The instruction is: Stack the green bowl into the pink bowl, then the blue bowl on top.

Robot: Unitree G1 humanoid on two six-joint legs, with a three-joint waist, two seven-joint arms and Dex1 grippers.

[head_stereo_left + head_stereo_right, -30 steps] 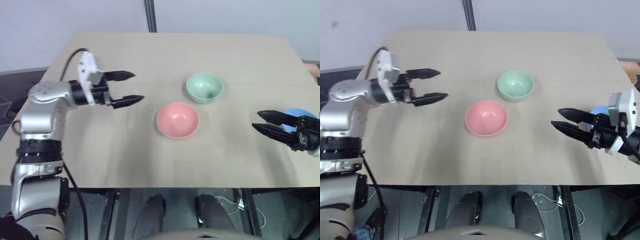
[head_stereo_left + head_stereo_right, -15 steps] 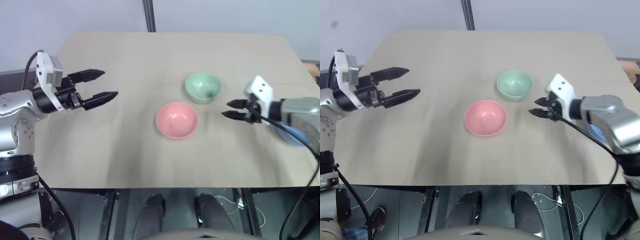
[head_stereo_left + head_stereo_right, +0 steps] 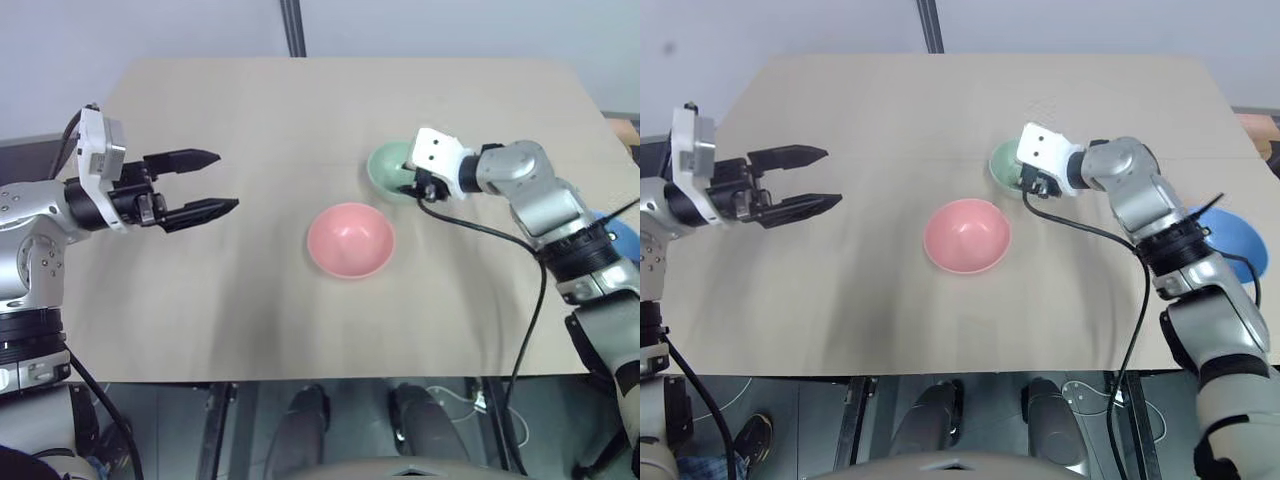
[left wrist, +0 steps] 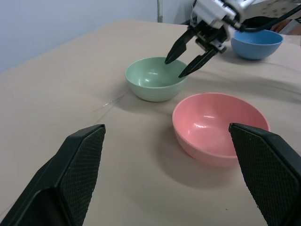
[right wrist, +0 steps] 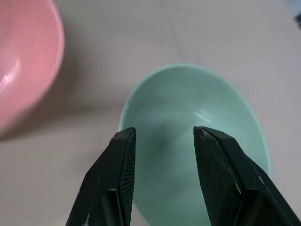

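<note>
Over the green bowl [image 3: 392, 170], toward the desk's far right, the right gripper [image 4: 186, 59] is now hovering, jaws parted, holding nothing; a second ago it was back by the right edge. So the green pickup is starting. Pink bowl [image 3: 350, 240] mid-desk, blue bowl [image 3: 1225, 235] at right edge. Left gripper [image 3: 215, 182] is pulling back leftward, wide open, empty, pointing level.

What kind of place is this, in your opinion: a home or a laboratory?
Probably a lab or test room, not a home. A plain tan table stands against a bare pale wall, holding just a green bowl, a pink bowl and a blue bowl.
</note>
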